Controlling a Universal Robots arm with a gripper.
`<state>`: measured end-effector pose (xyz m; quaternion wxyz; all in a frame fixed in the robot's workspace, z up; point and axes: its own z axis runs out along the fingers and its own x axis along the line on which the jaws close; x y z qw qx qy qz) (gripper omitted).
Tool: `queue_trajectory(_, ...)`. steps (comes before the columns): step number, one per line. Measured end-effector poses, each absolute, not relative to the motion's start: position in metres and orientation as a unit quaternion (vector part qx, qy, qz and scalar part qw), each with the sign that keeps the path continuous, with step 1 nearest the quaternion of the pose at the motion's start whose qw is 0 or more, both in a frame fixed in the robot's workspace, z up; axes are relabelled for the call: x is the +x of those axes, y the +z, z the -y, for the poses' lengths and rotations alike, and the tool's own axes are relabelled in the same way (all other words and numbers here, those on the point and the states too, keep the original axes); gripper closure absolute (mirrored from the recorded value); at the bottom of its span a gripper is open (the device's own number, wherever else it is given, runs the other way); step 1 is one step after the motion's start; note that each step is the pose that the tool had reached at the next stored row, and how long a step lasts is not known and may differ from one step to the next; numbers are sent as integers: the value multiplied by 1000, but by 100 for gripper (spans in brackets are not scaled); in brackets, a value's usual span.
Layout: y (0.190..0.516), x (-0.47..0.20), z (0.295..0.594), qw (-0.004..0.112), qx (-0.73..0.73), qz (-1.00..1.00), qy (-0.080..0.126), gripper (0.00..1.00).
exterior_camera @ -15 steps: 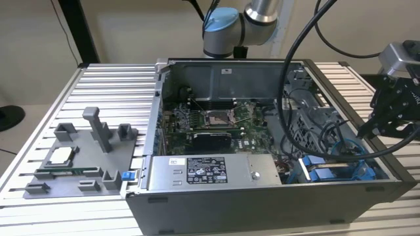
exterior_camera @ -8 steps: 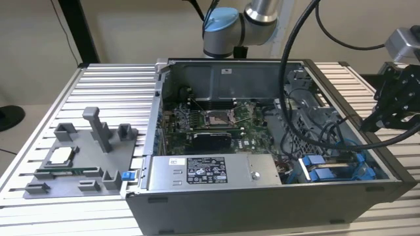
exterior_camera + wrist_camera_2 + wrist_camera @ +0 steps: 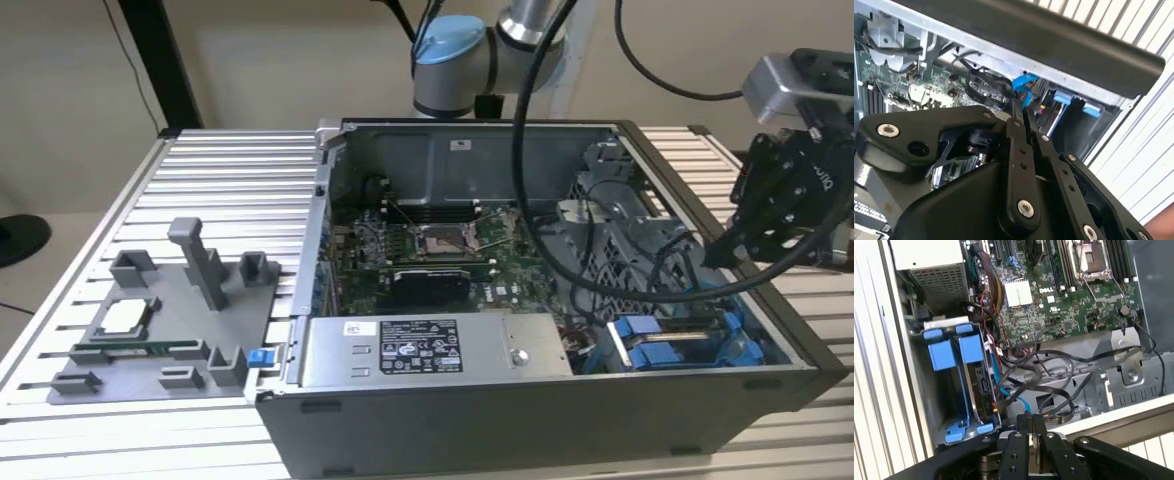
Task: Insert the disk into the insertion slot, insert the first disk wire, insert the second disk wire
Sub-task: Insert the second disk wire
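The disk (image 3: pixel 980 385) stands on edge inside the insertion slot (image 3: pixel 949 352), framed by blue plastic rails and carrier tabs. In the exterior view the slot's blue rails (image 3: pixel 674 345) sit at the front corner of the open computer case on the exterior view's right. My gripper (image 3: pixel 722 257) hangs over that side of the case, above the slot. Its fingers (image 3: pixel 1026 432) stand close together, pinching a thin blue disk wire (image 3: pixel 1004 395) that runs up from beside the disk. In the second wrist view, the wire's blue connector (image 3: pixel 1024 86) sticks out past the fingertips (image 3: pixel 1016 117).
A grey labelled power-supply box (image 3: pixel 427 345) lies along the case front beside the slot. The green motherboard (image 3: pixel 427 250) and loose black cables (image 3: pixel 627 275) fill the case interior. A grey fixture (image 3: pixel 147 330) with small parts rests on the slatted table (image 3: pixel 227 180) at the exterior view's left.
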<state>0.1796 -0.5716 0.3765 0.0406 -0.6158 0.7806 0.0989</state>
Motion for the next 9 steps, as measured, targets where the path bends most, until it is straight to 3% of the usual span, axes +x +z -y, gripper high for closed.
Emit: queue_trajectory(9,384,143,573,41,-616,-781,99,100)
